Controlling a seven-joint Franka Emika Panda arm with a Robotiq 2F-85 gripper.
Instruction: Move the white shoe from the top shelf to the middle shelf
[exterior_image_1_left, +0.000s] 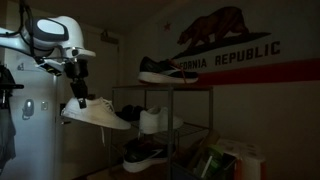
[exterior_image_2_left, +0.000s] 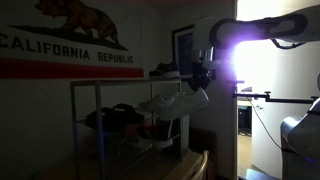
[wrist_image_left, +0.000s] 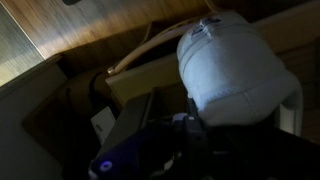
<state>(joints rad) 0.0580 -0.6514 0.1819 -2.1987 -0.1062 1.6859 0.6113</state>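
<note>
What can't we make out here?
Hand holding the all-white low-top sneaker: finger placement too dark in the second exterior view, plus glare from the bright light.
Wrist view: sneaker blurred, hand a dark smear.
Middle shelf of the dark wire rack: free space too dim to judge.

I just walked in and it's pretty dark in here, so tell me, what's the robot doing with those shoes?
The arm's gripper is shut on the white shoe and holds it in the air at the end of the shoe rack. The shoe is off the top shelf, roughly level with the middle shelf and not yet set down there. A dark sneaker sits on the top shelf, and another white shoe is on the middle one.
</note>
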